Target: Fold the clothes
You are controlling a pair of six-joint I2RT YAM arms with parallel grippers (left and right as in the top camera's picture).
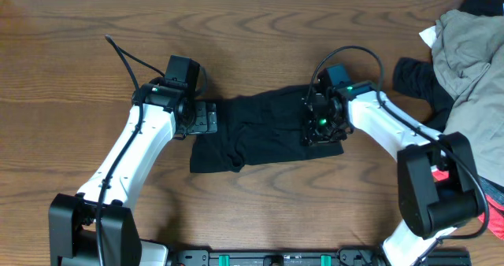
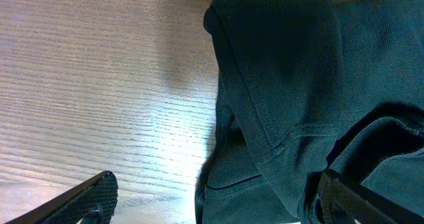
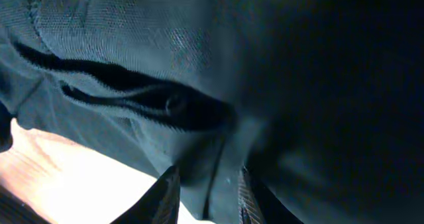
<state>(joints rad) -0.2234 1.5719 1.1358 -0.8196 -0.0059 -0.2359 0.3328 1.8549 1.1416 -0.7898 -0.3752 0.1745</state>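
While the black short-sleeved fabric shirt lies bunched into a rough rectangle at the middle of the brown wooden tabletop, we see our left hand at its left edge. It is spread wide and holds nothing, one finger over bare wood and the other over cloth. Our right hand sits on the shirt's right end, fingers narrowly parted with a fold of fabric between them; we cannot tell whether they pinch it. A crumpled khaki-grey garment lies at the far right corner, well apart.
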